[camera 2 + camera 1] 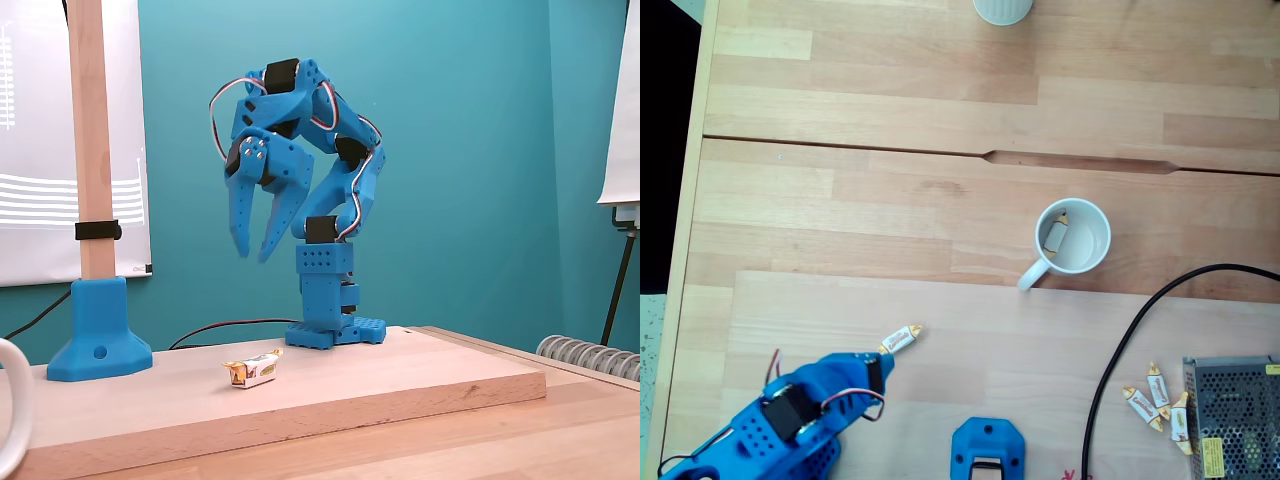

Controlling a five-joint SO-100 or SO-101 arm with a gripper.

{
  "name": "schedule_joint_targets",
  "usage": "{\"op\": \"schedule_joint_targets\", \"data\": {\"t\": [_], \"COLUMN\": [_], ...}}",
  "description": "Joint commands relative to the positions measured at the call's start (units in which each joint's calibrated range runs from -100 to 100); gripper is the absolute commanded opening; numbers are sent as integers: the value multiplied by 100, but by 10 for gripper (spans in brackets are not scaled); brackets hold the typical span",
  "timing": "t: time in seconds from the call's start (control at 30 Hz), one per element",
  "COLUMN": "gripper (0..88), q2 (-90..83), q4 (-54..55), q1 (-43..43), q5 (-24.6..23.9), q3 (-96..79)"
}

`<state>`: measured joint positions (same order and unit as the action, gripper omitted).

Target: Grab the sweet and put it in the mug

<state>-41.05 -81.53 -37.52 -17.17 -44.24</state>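
White-wrapped sweet lying on the wooden desk, at about seven o'clock from the mug, well apart. Blue tool hanging above it, released, empty. Another candy already inside the mug. Left to do, seemingly: descend, pinch, carry, drop.
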Motion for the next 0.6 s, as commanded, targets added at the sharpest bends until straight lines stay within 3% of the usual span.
{"op": "schedule_joint_targets", "data": {"t": [0.0, 0.57], "gripper": [61, 71], "q2": [9, 224], "q4": [56, 169], "q1": [-228, -308], "q5": [0, -254], "q3": [-81, 106]}}
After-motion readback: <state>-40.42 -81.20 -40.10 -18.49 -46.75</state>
